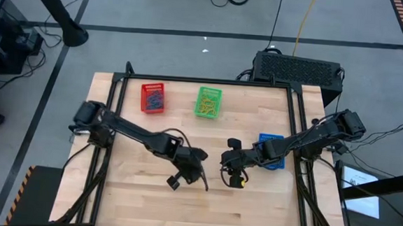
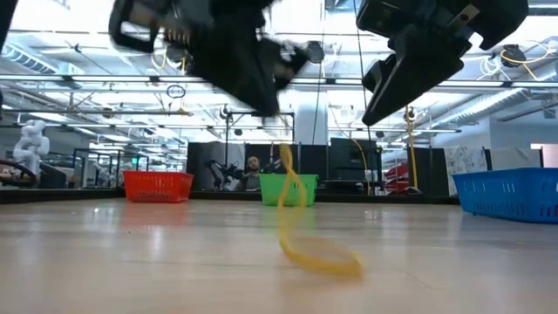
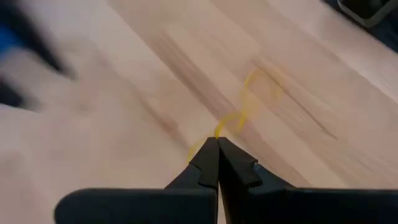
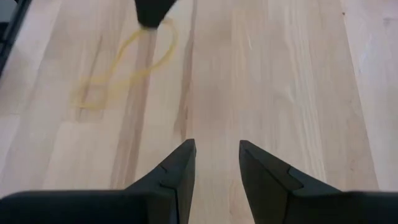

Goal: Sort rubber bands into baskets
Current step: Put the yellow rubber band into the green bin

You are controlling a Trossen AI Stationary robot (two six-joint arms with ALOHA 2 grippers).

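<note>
The left arm reaches from the bench's (image 1: 133,193) left edge toward the middle, its wrist bent down so the left gripper (image 3: 217,144) points steeply at the wood. Its fingers (image 3: 205,163) are pressed together, clamped on one end of a yellow rubber band (image 2: 301,222). From that pinch the band hangs down as a long, thin loop, its long axis close to upright, and its lower end curls flat on the bench just below the fingertips; the low view shows the loop stretched tall with its bottom lying on the boards. The right arm comes in from the right edge, elbow raised, and its right gripper (image 4: 216,152) hovers above the bench just beside the band, its fingers (image 4: 177,171) apart with bare wood between them. Ahead of those parted fingers the yellow loop lies slanted across the grain. Along the far edge stand the red basket (image 1: 153,97) and the green basket (image 1: 208,101), well apart from both pairs of fingers; the blue basket (image 1: 272,150) sits near the right arm's forearm.
</note>
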